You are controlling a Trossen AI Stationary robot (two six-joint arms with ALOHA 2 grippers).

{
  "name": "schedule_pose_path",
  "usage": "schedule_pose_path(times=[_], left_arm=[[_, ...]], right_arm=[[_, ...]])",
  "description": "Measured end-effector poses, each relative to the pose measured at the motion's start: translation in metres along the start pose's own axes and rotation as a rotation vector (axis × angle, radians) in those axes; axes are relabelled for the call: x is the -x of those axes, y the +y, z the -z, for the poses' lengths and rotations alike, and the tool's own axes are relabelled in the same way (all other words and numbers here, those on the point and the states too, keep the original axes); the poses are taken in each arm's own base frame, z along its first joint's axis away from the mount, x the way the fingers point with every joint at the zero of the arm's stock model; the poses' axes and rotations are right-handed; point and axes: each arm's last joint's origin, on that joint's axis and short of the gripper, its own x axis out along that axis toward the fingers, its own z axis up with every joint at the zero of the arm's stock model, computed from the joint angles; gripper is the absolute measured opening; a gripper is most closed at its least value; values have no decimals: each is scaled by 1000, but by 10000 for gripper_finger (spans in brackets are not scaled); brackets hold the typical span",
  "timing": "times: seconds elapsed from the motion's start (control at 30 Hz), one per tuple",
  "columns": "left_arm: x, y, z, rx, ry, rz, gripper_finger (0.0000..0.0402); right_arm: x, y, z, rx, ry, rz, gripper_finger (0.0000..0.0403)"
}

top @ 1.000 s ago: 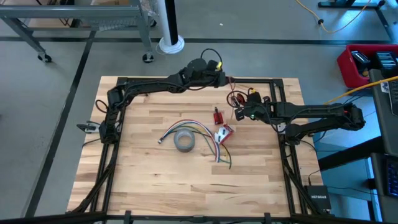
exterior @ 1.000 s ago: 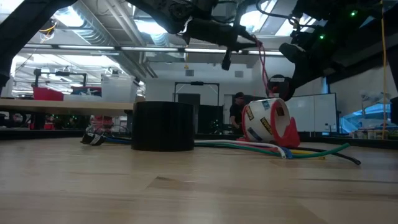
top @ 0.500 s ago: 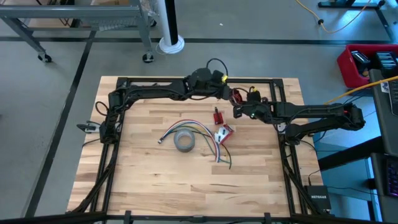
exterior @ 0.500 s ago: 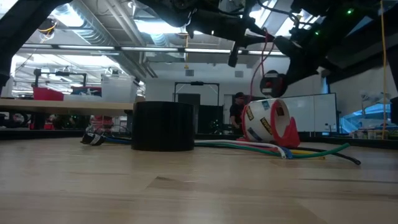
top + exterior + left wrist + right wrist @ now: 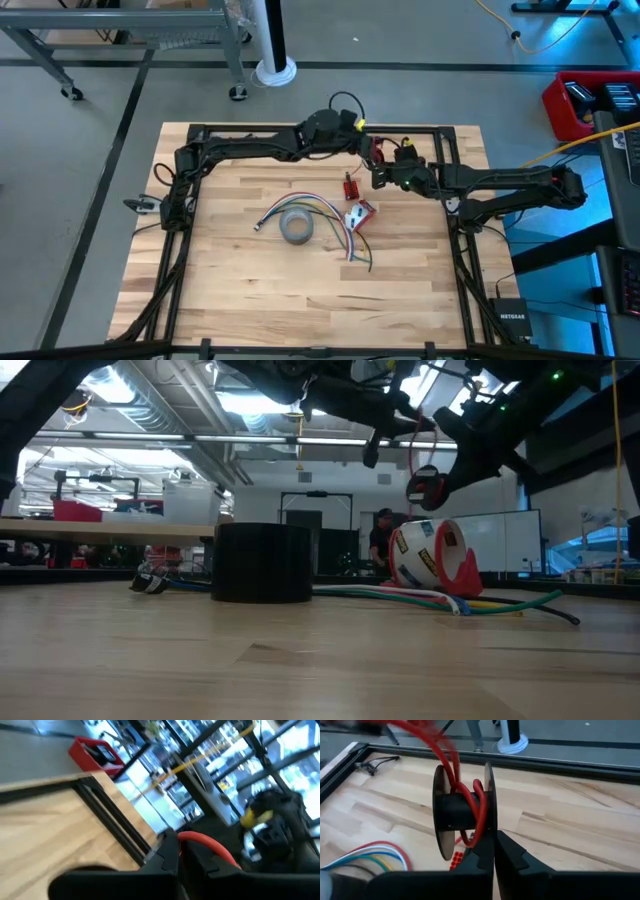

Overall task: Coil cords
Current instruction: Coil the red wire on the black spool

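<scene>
A thin red wire [image 5: 451,757] is wound on the hub of a small black spool [image 5: 461,813]. In the low view the spool [image 5: 428,488] hangs well above the table. My right gripper [image 5: 494,851] is shut on the spool, over the table's far right part [image 5: 381,179]. From the spool the wire [image 5: 411,448] rises to my left gripper [image 5: 180,854]. That gripper is shut on the wire just beyond the spool, toward the far edge [image 5: 371,150]. My left gripper pinches the red wire [image 5: 196,838] between its two fingertips. Its fingers lie about level and point toward the table's right; the wire curves away from them in an arc, clear of the table. My right gripper pinches the rim of one spool flange [image 5: 489,836] between its two fingers. The spool is lifted clear of the table, its flanges upright and its hub about level.
A grey tape roll [image 5: 296,228] stands mid-table beside a fan of coloured cables [image 5: 322,209]. A red-and-white tape roll [image 5: 360,213] and a small red part [image 5: 350,187] lie near the spool. A black frame [image 5: 300,128] borders the table.
My left gripper has gone toward the table's right and near edges, nearing the spool, and has rolled; it has since kept still. My right gripper has rolled with the spool, which has shifted a little in the low view. The red wire between them now spans a shorter gap.
</scene>
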Motion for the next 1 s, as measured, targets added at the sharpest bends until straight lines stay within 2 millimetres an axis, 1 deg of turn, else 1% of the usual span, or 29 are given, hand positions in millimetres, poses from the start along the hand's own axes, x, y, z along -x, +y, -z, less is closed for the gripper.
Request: schedule_pose_path(times=[0.33, 0.6, 0.83, 1.0], left_arm=[[-1, -14, 22, -37, 81, 15, 0], [0, -12, 36, -141, 193, -35, 0], [0, -13, 38, -209, 225, -11, 0], [0, -11, 31, -237, 193, 9, 5]], right_arm=[[-7, 0, 3, 2, -46, 77, 1], [-7, -1, 3, 18, -65, 107, 1], [-7, -2, 4, 28, -69, 122, 1], [-7, -2, 3, 13, -65, 112, 1]])
